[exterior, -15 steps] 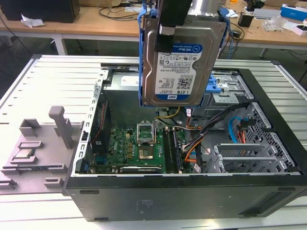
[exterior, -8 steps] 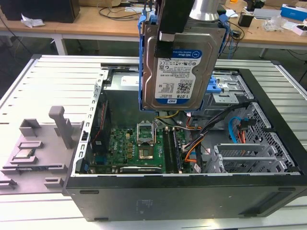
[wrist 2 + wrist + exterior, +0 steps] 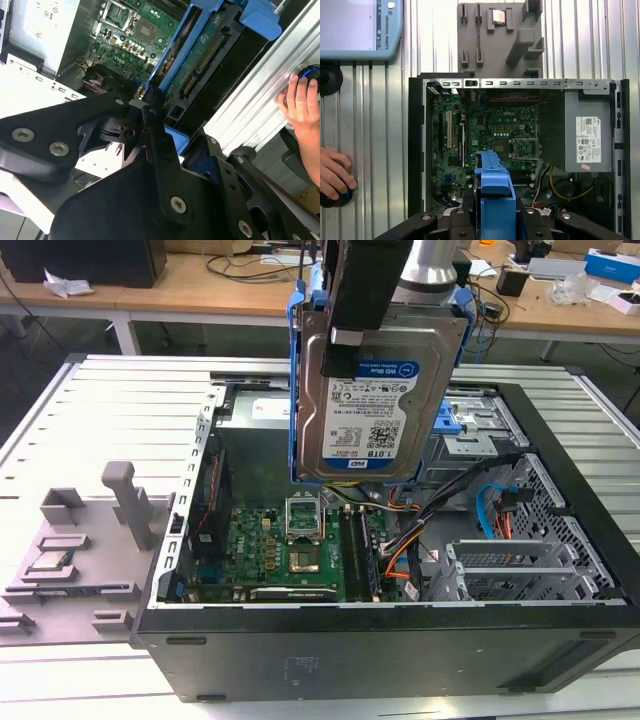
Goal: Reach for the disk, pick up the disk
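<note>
The disk point(image 3: 385, 400), a silver hard drive with a white-and-blue label and a blue bracket along its edges, hangs upright above the open computer case point(image 3: 400, 645). My gripper point(image 3: 350, 335) is shut on its upper edge from above, and the disk touches nothing in the case. In the second wrist view the disk's underside and blue bracket point(image 3: 200, 55) run away from the black fingers point(image 3: 150, 112). In the first wrist view the blue bracket point(image 3: 495, 192) stands edge-on between the gripper's black links, above the motherboard point(image 3: 485, 132).
A grey fixture plate point(image 3: 70, 555) holding a small silver chip point(image 3: 52, 562) lies at the exterior view's left of the case. A person's hand point(image 3: 332, 175) rests on a black knob on the slatted metal table. A pendant point(image 3: 355, 25) lies nearby. Drive cages and cables point(image 3: 500, 540) fill the case's right side.
</note>
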Robot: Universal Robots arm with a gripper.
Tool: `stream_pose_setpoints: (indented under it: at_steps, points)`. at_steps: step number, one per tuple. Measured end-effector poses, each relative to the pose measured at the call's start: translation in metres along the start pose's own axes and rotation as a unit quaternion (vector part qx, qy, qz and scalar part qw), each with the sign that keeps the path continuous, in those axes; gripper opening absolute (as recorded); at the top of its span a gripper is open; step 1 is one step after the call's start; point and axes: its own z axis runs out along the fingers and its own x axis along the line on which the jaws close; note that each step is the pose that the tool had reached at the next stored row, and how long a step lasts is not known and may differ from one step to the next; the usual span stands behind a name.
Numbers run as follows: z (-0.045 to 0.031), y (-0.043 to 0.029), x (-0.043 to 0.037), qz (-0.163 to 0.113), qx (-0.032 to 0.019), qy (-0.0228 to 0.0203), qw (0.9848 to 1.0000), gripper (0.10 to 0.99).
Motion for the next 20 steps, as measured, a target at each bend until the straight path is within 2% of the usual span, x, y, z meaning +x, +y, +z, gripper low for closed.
stream_pose_setpoints:
  at_steps: [6,13,14,17,20]
  points:
    - [0.0043,-0.0002,0.0016,0.0,0.0,0.0,1.0,0.365]
    - [0.0142,-0.0007,0.0037,0.0,0.0,0.0,1.0,0.365]
    - [0.0164,-0.0009,0.0062,0.0,0.0,0.0,1.0,0.365]
    - [0.02,-0.0013,0.0216,0.0,0.0,0.0,1.0,0.365]
    - [0.0208,-0.0016,0.0297,0.0,0.0,0.0,1.0,0.365]
